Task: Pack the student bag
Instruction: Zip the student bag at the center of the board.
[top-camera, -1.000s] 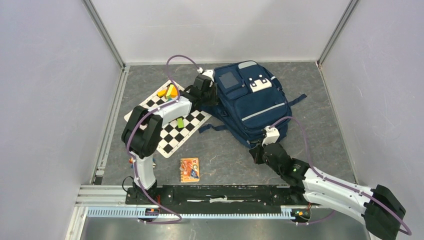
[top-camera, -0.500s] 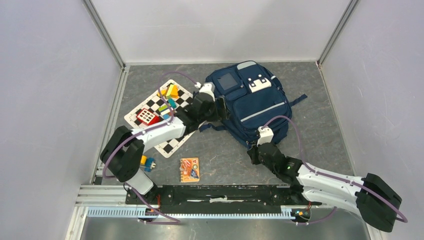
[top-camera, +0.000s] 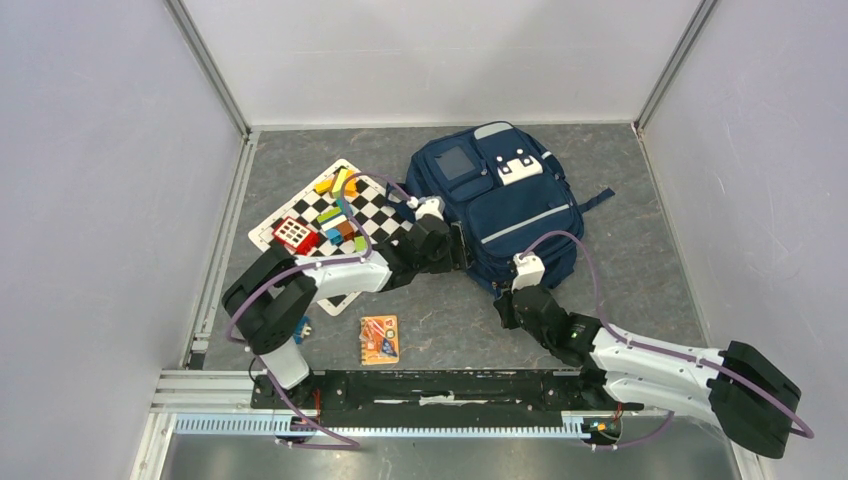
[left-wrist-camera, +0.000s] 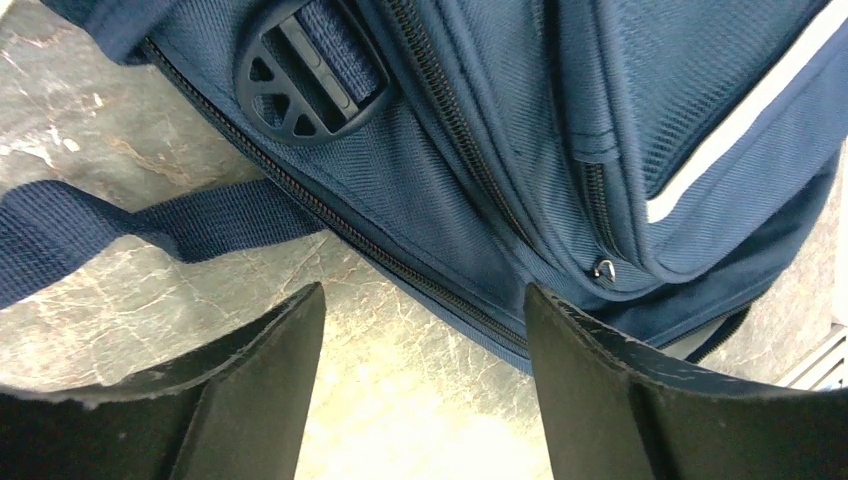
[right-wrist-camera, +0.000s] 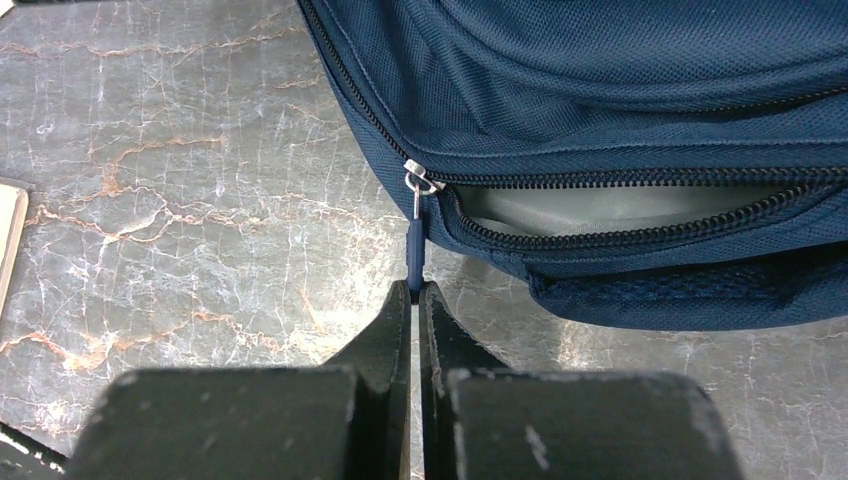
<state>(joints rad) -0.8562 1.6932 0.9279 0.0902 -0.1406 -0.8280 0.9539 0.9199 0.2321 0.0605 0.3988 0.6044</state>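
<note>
The navy-blue student bag (top-camera: 505, 205) lies flat at the back middle of the floor, with grey stripes and a white patch. My right gripper (right-wrist-camera: 416, 292) is shut on the blue zip pull (right-wrist-camera: 415, 245) at the bag's near edge; the zipper there stands partly open, showing a pale lining (right-wrist-camera: 610, 208). My left gripper (left-wrist-camera: 420, 300) is open and empty, low at the bag's left side, with a black strap buckle (left-wrist-camera: 300, 85) and a loose strap (left-wrist-camera: 150, 225) ahead of it. In the top view the left gripper (top-camera: 452, 247) touches the bag's left edge and the right gripper (top-camera: 506, 305) sits below the bag's near corner.
A checkerboard mat (top-camera: 368, 213) with coloured blocks (top-camera: 338, 222) and a red-and-white square toy (top-camera: 293, 234) lies left of the bag. An orange card pack (top-camera: 379, 338) lies on the floor near the front rail. A small blue-and-yellow object (top-camera: 301, 327) sits by the left arm's base.
My left arm swung from the bag's upper left corner down along its left side, uncovering the blocks on the mat. My right gripper stayed almost in place, still at the bag's edge.
</note>
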